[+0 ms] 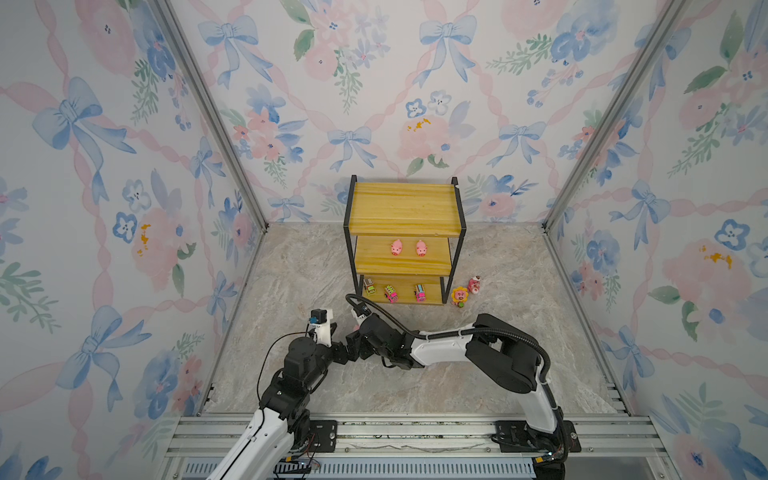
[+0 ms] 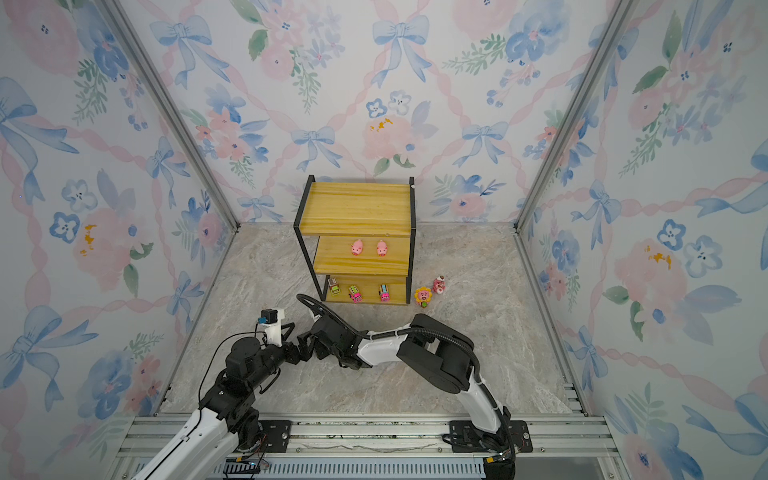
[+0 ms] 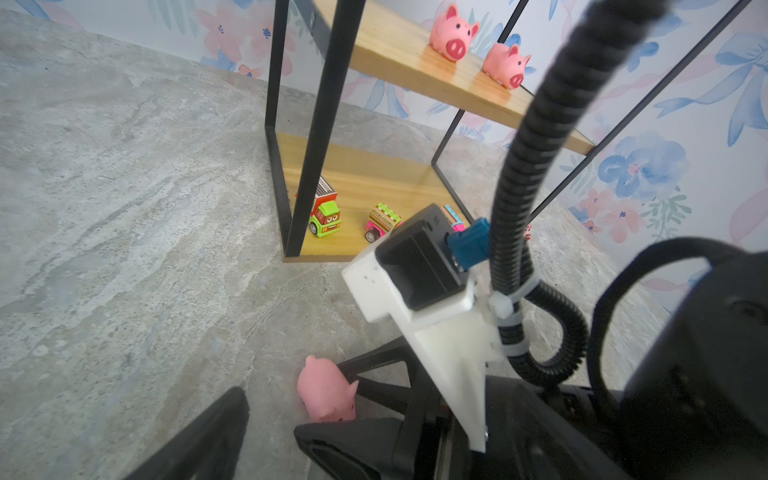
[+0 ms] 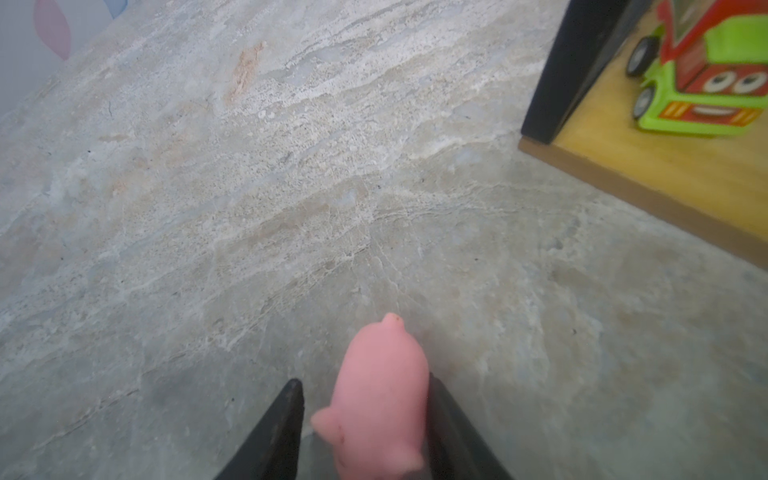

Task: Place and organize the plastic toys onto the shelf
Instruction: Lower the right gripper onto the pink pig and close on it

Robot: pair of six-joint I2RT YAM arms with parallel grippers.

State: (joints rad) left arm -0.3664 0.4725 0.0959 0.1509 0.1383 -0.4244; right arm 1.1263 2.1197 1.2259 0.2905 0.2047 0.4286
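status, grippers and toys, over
Left gripper open, empty. Right gripper open astride third pig, not clamped. Sunflower bear, second bear off shelf. Nothing between pig and shelf.

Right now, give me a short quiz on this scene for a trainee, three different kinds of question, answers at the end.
1. True or false: a pig stands on the top board of the shelf.
2. How many toy vehicles stand on its bottom board?
3. Where is the pig that is off the shelf? A, in the left gripper. B, on the table, between the fingers of the right gripper. C, beside the bear figurines.
Key: 1 false; 2 three; 3 B.
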